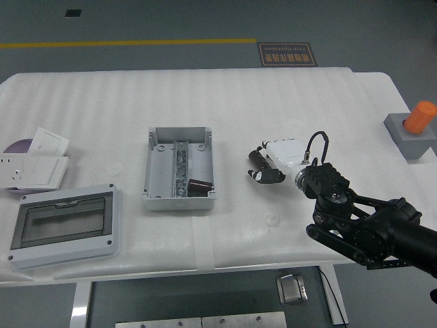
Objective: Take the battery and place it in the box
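A dark cylindrical battery lies on the white table, right of the open grey box. My right hand, white-backed with black fingers, reaches in from the lower right. Its fingers curl around the battery's near side, and the battery still rests at table height. Inside the box, another dark battery sits in the near right corner beside a metal rail. The left arm does not show.
A grey lid with a clear window lies at the front left. White socket plates and a purple disc sit at the left edge. A grey block with an orange cylinder stands at the far right.
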`<act>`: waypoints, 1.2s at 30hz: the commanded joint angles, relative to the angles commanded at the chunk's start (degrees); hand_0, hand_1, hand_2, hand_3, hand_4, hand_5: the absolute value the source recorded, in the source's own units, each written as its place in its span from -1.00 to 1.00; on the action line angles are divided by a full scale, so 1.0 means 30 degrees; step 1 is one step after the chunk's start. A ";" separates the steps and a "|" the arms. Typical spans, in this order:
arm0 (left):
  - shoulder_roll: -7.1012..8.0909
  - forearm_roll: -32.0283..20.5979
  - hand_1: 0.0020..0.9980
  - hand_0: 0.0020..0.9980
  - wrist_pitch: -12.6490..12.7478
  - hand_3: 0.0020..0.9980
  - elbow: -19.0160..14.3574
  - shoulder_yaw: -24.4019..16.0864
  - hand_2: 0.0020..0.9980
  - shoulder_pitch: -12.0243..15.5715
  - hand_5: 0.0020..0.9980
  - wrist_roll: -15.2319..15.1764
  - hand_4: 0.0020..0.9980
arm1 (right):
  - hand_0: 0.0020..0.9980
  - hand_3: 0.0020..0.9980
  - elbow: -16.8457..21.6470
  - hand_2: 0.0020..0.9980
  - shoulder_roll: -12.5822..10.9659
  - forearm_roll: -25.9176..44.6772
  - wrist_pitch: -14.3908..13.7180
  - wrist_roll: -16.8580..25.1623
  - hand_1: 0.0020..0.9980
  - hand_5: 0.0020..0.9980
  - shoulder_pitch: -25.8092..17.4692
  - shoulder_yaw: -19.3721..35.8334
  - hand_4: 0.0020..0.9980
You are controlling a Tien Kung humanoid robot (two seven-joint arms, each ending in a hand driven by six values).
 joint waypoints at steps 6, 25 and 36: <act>-0.0020 0.0146 0.31 0.26 -0.0006 0.17 -0.0029 -0.0155 0.06 -0.0060 -0.22 -0.0039 0.05 | 0.41 0.45 -0.0227 0.00 0.0108 0.0069 -0.0127 0.0100 0.26 0.06 -0.0020 -0.0070 0.20; 0.0016 0.0467 0.31 0.26 -0.0104 0.17 -0.0068 -0.0655 0.06 -0.0150 -0.20 -0.0322 0.08 | 0.38 0.43 -0.0371 -0.09 -0.0056 -0.0066 -0.0460 0.0301 0.21 0.03 -0.0023 -0.0139 0.14; 0.0009 0.0495 0.31 0.26 -0.0085 0.17 -0.0086 -0.0787 0.06 -0.0157 -0.21 -0.0445 0.07 | 0.37 0.43 0.0129 -0.10 -0.0261 -0.0374 -0.0624 0.0383 0.20 0.05 0.0172 0.0109 0.16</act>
